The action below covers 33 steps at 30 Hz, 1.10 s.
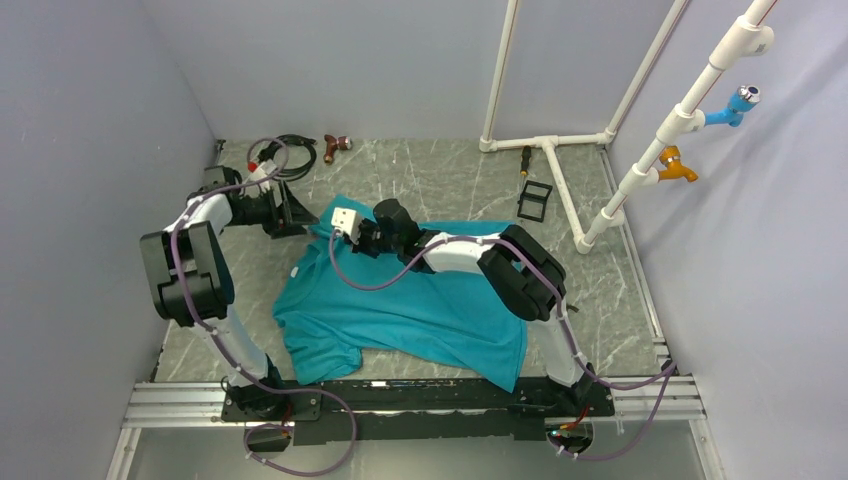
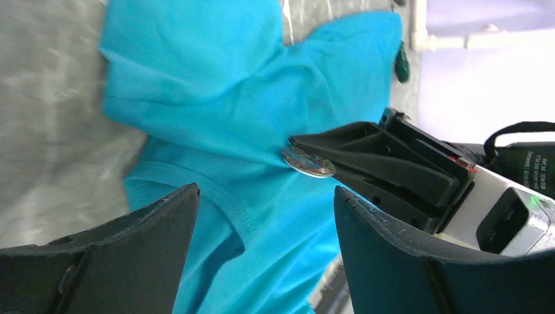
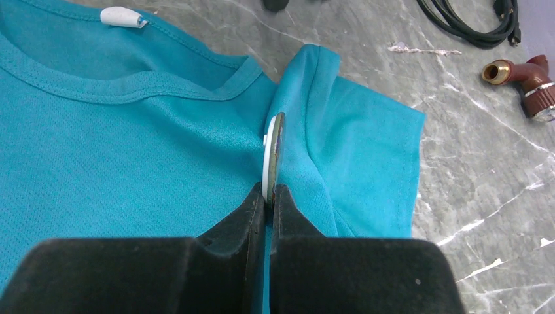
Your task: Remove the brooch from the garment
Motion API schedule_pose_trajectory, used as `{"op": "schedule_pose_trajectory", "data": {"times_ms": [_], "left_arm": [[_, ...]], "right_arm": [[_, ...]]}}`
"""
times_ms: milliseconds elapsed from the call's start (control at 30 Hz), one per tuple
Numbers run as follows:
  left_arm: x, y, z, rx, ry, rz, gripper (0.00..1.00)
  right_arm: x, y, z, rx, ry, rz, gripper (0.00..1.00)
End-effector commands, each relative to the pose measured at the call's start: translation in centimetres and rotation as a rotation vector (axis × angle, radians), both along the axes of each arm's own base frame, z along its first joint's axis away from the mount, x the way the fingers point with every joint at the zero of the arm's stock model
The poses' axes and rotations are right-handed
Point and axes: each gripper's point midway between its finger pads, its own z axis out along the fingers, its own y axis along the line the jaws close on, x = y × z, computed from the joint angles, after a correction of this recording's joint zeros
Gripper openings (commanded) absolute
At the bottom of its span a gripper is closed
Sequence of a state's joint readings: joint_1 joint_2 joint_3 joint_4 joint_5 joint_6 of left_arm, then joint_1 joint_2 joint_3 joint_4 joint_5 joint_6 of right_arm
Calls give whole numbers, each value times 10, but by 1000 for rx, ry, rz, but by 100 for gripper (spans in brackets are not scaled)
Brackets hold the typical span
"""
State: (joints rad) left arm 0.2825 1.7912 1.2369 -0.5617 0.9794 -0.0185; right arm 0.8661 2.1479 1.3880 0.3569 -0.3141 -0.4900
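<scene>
The grey marbled tabletop (image 1: pixel 440 180) carries the garment (image 1: pixel 420 310), a teal t-shirt spread flat with its collar toward the left side. The left end effector (image 2: pixel 265 190) hangs at the shirt's far-left edge, its fingers spread wide and holding nothing. The right end effector (image 3: pixel 268 196) is closed tight on the brooch (image 3: pixel 273 150). The brooch stands edge-on at the shoulder seam beside the collar, with a ridge of fabric against it. A black cable (image 3: pixel 471 26) and a reddish-brown tap fitting (image 3: pixel 523 82) lie beyond the sleeve. A small black frame (image 1: pixel 535 200) lies farther right; its contents cannot be told.
</scene>
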Motion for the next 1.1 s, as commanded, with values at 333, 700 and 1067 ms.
{"op": "schedule_pose_trajectory", "data": {"times_ms": [333, 700, 1067], "left_arm": [[-28, -66, -6, -265, 270, -84, 59], [-24, -75, -17, -297, 327, -79, 40], [-26, -75, -29, -274, 360, -70, 29]], "right_arm": [[-2, 8, 21, 43, -110, 27, 0], [-5, 8, 23, 42, -129, 38, 1], [-12, 10, 28, 55, -144, 58, 3]]}}
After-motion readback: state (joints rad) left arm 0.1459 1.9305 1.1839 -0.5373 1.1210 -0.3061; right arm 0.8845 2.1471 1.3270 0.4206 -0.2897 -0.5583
